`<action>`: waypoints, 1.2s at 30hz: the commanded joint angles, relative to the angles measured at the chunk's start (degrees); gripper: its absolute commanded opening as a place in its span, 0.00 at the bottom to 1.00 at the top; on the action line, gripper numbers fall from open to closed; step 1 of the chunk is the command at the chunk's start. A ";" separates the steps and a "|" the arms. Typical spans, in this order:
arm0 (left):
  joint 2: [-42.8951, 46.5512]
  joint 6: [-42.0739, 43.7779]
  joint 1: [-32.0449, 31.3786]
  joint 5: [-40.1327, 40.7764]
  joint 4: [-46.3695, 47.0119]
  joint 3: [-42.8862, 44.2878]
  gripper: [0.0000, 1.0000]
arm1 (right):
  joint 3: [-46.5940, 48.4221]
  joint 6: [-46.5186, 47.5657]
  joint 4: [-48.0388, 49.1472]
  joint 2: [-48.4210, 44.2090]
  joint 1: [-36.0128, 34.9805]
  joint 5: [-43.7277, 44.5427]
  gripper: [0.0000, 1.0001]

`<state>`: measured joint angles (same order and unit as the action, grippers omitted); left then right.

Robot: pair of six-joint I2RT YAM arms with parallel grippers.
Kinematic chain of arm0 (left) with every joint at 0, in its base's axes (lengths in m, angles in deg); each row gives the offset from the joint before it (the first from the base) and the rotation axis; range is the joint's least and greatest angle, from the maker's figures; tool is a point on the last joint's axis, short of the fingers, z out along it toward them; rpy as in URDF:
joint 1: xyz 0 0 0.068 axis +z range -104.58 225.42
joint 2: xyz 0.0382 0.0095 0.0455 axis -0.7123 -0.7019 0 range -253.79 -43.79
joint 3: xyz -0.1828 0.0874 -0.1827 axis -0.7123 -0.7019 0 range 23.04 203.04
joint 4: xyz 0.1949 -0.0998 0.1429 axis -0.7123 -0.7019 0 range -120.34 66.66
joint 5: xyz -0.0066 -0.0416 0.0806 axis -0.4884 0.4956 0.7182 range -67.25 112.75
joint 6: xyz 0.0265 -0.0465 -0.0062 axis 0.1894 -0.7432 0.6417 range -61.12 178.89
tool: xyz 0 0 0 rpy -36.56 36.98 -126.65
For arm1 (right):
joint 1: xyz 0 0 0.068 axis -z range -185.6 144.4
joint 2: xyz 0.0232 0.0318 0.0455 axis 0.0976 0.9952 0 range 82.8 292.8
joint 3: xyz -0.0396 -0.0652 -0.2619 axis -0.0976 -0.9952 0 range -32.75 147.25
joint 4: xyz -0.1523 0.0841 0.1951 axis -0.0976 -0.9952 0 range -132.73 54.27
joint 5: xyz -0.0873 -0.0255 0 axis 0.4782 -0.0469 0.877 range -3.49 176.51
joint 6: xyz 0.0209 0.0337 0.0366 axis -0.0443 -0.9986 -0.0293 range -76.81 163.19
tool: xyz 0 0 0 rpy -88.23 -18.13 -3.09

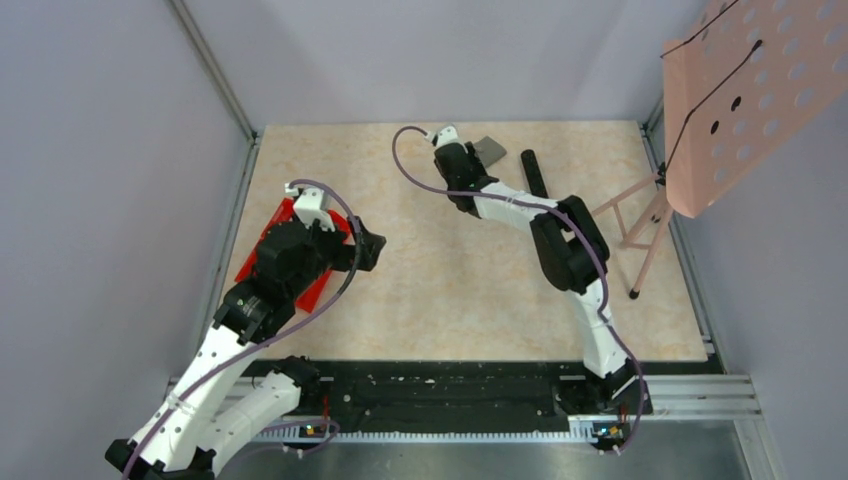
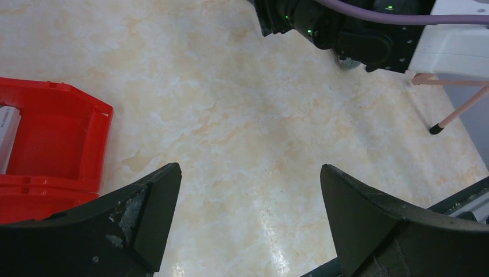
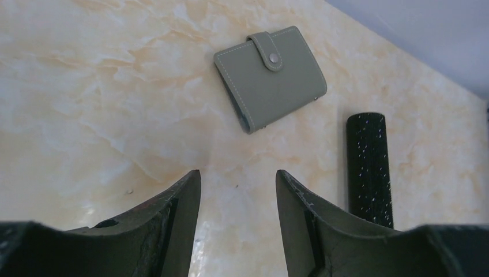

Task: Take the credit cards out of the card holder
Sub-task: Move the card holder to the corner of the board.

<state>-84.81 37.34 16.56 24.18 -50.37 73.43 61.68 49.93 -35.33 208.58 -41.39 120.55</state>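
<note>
Near the worktop's [image 2: 242,104] left edge, the left claw [image 2: 248,173] hangs spread and empty beside the red bin [image 2: 101,150]. Toward the far edge, the right claw [image 3: 237,179] is part-open and holds nothing. The holder [image 3: 271,78] lies flat just beyond it, snapped shut; the cards, presumably inside, don't show. A shallow pinch could skid it into the mic [image 3: 369,167] nearby and set that rolling.

We see the card holder [image 3: 270,78] in muted grey-green, with pale stitching along its edges. The cylinder [image 3: 369,167] is black, flecked with what may be glitter. The table [image 1: 450,300] is cream with tan marble veining, and the bin [image 2: 101,144] is plain red.
</note>
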 commanded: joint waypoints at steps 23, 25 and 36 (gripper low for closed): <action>0.09 -0.16 0.17 0.42 1.62 0.70 0.94 | 21.22 27.62 -2.21 21.15 3.27 6.91 0.44; 0.22 0.03 0.13 0.46 1.64 0.63 0.94 | 22.31 27.36 -2.59 21.70 3.26 6.48 0.43; -0.22 0.09 0.16 0.08 1.71 0.59 0.94 | 25.62 27.61 -1.99 24.31 3.24 5.70 0.42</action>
<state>-84.87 36.95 16.56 23.90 -50.39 73.43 83.95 77.30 -38.15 230.02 -38.31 126.82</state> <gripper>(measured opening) 0.939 0.425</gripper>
